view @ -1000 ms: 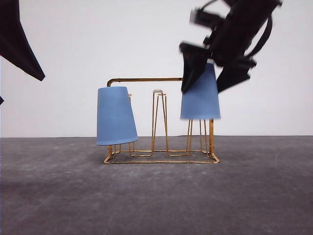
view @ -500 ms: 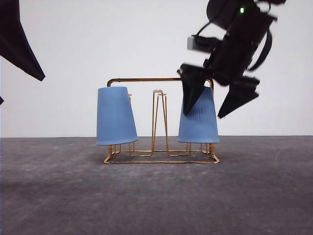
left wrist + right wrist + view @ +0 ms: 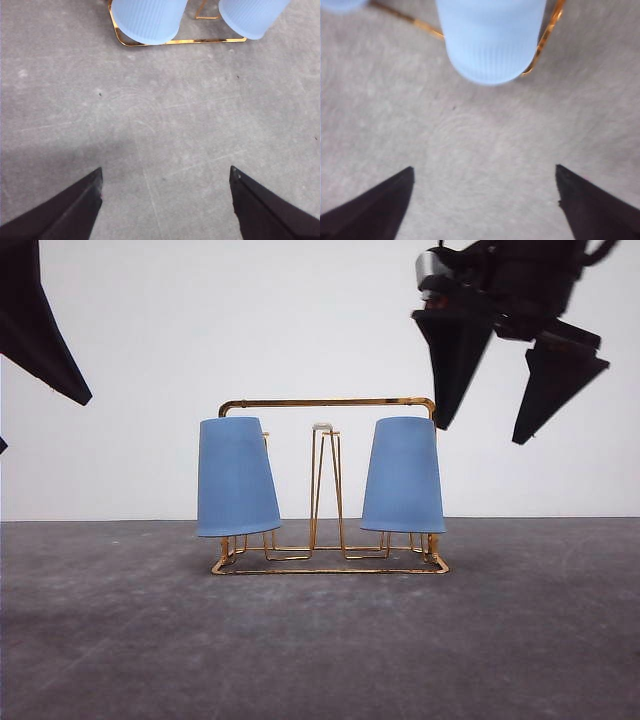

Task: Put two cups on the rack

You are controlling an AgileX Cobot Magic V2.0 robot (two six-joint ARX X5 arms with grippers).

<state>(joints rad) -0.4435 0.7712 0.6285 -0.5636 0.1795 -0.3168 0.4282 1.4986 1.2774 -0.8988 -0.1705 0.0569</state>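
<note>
rack: gold wire cup rack on the grey table, centre of front view, arched handle bar across the top; its base wire also shows in left wrist view and right wrist view
left cup: light blue ribbed tumbler upside down on the rack's left end, leaning slightly, rim just above the base wire; also in left wrist view
right cup: second blue tumbler upside down on the rack's right end, sitting near upright, nothing touching it; also in right wrist view
middle peg: hairpin peg with whitish tip stands bare between the two cups
right gripper: spread wide, holding nothing, up and to the right of the right cup, fingertips about level with the handle bar and clear of it; in right wrist view bare table between the fingers
left gripper: fingers spread, empty, over bare table well short of the rack; in front view just a dark arm part at the upper left edge
obstructions: table around the rack is bare, nothing between either gripper and the rack
change vs earlier: right cup was off the base in the right gripper's pinch a second ago, half a second ago low on the rack with the fingers around it; now it sits alone and the gripper has let go and lifted up and right; left cup, rack and left arm unchanged
</note>
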